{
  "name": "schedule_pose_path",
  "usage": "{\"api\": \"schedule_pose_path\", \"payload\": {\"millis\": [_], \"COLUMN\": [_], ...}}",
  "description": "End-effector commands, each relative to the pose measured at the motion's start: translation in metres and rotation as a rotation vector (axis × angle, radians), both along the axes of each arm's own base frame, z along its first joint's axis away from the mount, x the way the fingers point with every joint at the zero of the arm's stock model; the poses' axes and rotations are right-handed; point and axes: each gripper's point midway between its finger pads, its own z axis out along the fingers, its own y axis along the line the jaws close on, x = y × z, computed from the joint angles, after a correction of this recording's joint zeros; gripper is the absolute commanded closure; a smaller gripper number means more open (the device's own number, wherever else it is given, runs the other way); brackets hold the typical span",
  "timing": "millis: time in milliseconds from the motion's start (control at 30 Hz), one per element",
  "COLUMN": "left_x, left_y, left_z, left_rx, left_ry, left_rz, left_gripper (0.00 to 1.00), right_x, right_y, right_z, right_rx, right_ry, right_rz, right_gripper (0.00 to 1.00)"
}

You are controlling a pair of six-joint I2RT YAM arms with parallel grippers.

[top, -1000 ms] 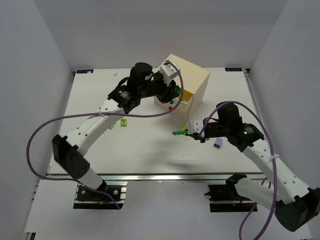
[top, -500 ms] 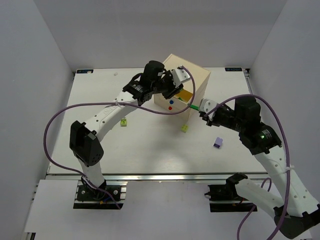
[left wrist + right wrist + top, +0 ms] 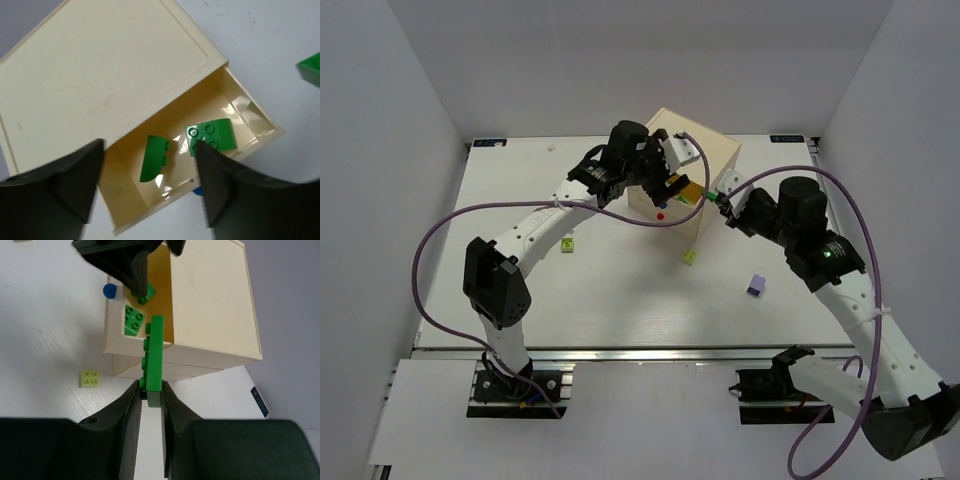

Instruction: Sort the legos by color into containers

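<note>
Green long lego (image 3: 154, 355), clamped in the right gripper (image 3: 150, 390), is poised just beside the open drawer (image 3: 125, 200) of the chest (image 3: 705, 160), where two green legos (image 3: 210, 136) lie beneath the left gripper (image 3: 148, 165), its jaws parted; next move, by my judgement: carry it over the drawer and release.

Lighting: bright, even, from overhead; my counter (image 3: 620, 290) reads near-white, with soft faint shadows beneath my arms. Glare: glossy highlights inside the open drawer (image 3: 245, 112). Focus: my left tool (image 3: 149, 147) shows dark, blurred fingers (image 3: 65, 185) close up; the overhead view is sharp.
</note>
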Motion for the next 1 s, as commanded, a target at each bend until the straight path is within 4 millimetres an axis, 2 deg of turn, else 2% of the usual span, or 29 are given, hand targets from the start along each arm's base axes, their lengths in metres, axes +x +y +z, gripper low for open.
{"api": "schedule_pose_path", "payload": {"millis": [0,100,133,167,200,233,267,300,367,400,433,467,500,533,567,600,633,667,700,733,767,800,900,967], "left_x": [-0.006,-0.005,-0.009,-0.01,-0.013,-0.02,-0.022,-0.024,-0.034,-0.037,-0.039,-0.048,-0.052,-0.058,-0.062,-0.073,-0.079,-0.084,-0.093,-0.096,-0.099,-0.1,-0.105,-0.106], "left_y": [0.007,0.016,0.024,0.032,0.04,0.058,0.067,0.078,0.103,0.11,0.12,0.131,0.136,0.14,0.146,0.154,0.156,0.16,0.168,0.169,0.173,0.177,0.187,0.193], "left_z": [0.056,0.08,0.11,0.119,0.111,0.139,0.141,0.129,0.139,0.126,0.122,0.129,0.127,0.112,0.11,0.115,0.102,0.096,0.099,0.082,0.076,0.07,0.042,0.025], "left_rx": [-0.09,-0.16,-0.235,-0.267,-0.275,-0.351,-0.374,-0.372,-0.428,-0.42,-0.438,-0.461,-0.473,-0.479,-0.49,-0.527,-0.539,-0.545,-0.575,-0.567,-0.569,-0.569,-0.529,-0.501], "left_ry": [-0.079,-0.115,-0.161,-0.175,-0.161,-0.204,-0.208,-0.188,-0.194,-0.171,-0.145,-0.15,-0.139,-0.096,-0.086,-0.081,-0.036,-0.021,-0.02,0.011,0.018,0.027,0.075,0.098], "left_rz": [0.026,0.095,0.13,0.172,0.212,0.281,0.321,0.372,0.47,0.502,0.563,0.585,0.598,0.621,0.642,0.646,0.664,0.675,0.68,0.693,0.707,0.727,0.793,0.833], "left_gripper": [0.03,0.02,0.02,0.02,0.02,0.02,0.03,0.05,0.15,0.2,0.32,0.39,0.46,0.52,0.57,0.55,0.52,0.39,0.28,0.2,0.11,0.06,0.07,0.2], "right_x": [0.015,0.028,0.03,0.033,0.036,0.038,0.041,0.042,0.047,0.049,0.05,0.053,0.052,0.054,0.057,0.06,0.061,0.067,0.069,0.07,0.073,0.074,0.076,0.07], "right_y": [0.011,0.02,0.024,0.026,0.032,0.034,0.037,0.04,0.043,0.046,0.047,0.049,0.054,0.054,0.058,0.061,0.064,0.067,0.07,0.072,0.073,0.072,0.07,0.071], "right_z": [0.017,0.015,0.015,0.014,0.016,0.016,0.013,0.015,0.01,0.012,0.009,0.004,0.003,0.004,-0.002,-0.005,0.001,-0.007,-0.009,-0.005,-0.008,-0.007,0.011,0.023], "right_rx": [0.086,0.112,0.117,0.123,0.136,0.141,0.143,0.158,0.158,0.164,0.158,0.155,0.16,0.163,0.156,0.157,0.161,0.15,0.146,0.146,0.143,0.145,0.18,0.203], "right_ry": [-0.003,0.048,0.061,0.074,0.091,0.102,0.119,0.13,0.15,0.153,0.169,0.186,0.2,0.212,0.234,0.249,0.253,0.279,0.293,0.295,0.307,0.302,0.243,0.218], "right_rz": [-0.008,-0.015,-0.008,-0.007,0.006,0.009,0.011,0.017,0.017,0.025,0.026,0.028,0.045,0.044,0.045,0.054,0.06,0.06,0.065,0.071,0.069,0.062,0.051,0.07], "right_gripper": [1.0,1.0,1.0,1.0,1.0,1.0,1.0,1.0,1.0,1.0,1.0,0.99,0.98,0.92,0.88,0.83,0.72,0.62,0.51,0.35,0.26,0.23,0.25,0.36]}}
